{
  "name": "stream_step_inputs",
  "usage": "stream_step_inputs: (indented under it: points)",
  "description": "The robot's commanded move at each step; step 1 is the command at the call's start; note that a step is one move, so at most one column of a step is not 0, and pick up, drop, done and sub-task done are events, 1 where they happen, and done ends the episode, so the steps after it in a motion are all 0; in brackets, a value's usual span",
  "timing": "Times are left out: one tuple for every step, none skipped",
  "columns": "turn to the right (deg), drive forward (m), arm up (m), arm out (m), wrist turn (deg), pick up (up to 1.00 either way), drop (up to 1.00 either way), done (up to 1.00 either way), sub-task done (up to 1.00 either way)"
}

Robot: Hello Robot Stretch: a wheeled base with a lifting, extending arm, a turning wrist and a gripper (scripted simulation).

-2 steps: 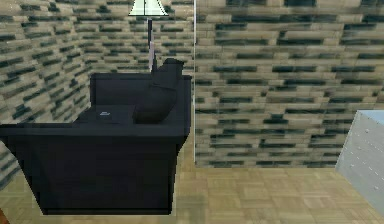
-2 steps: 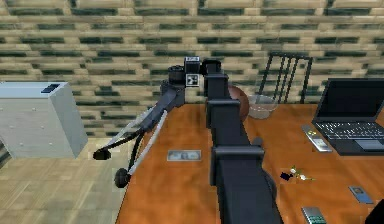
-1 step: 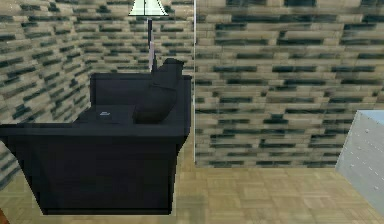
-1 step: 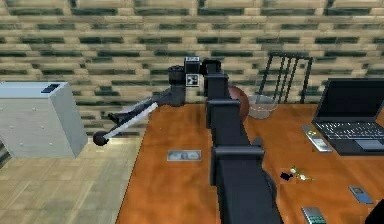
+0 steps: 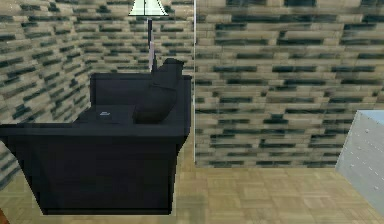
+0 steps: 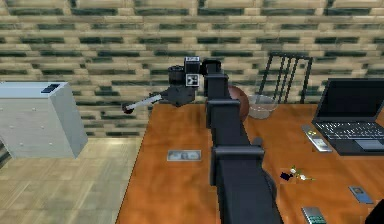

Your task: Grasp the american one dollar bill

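Arm side view: gripper [image 6: 132, 105] against brick wall [image 6: 80, 50], holding nothing; dollar bill [image 6: 184, 156] near table [image 6: 160, 195] edge, open floor [image 6: 85, 190] alongside

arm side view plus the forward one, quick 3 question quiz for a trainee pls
1. True or false: the bill lies on the table.
2. In the arm side view, the laptop sits on which side of the arm? A left, B right, C beneath it.
3. Fill in: in the forward view, a ___ stands behind the sofa.
Key: 1 true; 2 B; 3 lamp.
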Motion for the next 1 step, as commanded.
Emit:
stream_step_inputs:
  points:
    - [0.0, 0.0, 0.0, 0.0, 36.0, 0.0, 0.0, 0.0, 0.0]
